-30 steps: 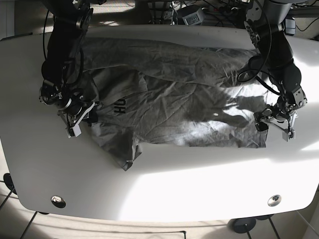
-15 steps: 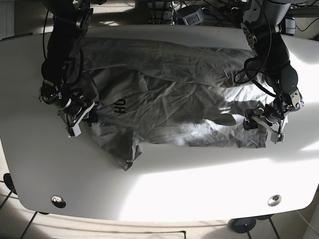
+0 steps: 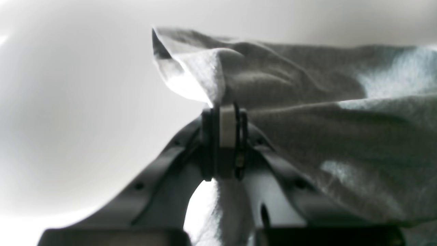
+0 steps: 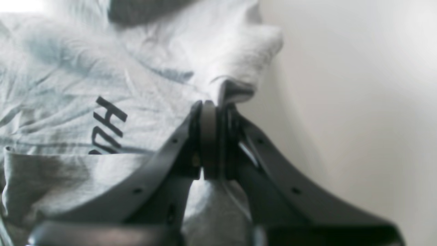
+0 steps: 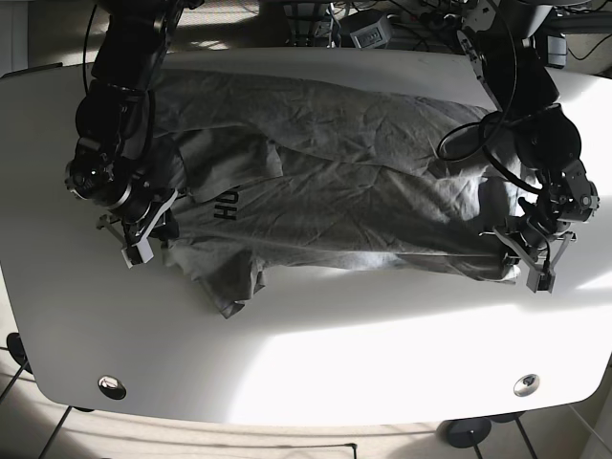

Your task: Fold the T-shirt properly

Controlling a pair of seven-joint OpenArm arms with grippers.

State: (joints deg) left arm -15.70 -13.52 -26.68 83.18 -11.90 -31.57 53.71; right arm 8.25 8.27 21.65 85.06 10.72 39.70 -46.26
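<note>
Both grippers rose, lifting parts of shirt [image 5: 335, 182] off table [image 5: 316, 354]; left gripper [image 5: 529, 251] and right gripper [image 5: 143, 228] clamped on its edges.

One T-shirt [image 5: 335, 191], one table [image 5: 316, 363], two arms, two grippers

Crumpled grey cotton T-shirt [image 5: 335, 191]: spread across white rectangular table [image 5: 316, 354], centre to 12 o'clock. Right gripper [image 5: 143, 239] at its 9 o'clock edge; left gripper [image 5: 531, 258] at 3 o'clock.

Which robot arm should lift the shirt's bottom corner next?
Probably the left gripper: it is shut on the wrinkled grey cotton T-shirt at that corner. The right gripper pinches the end with printed letters.
</note>
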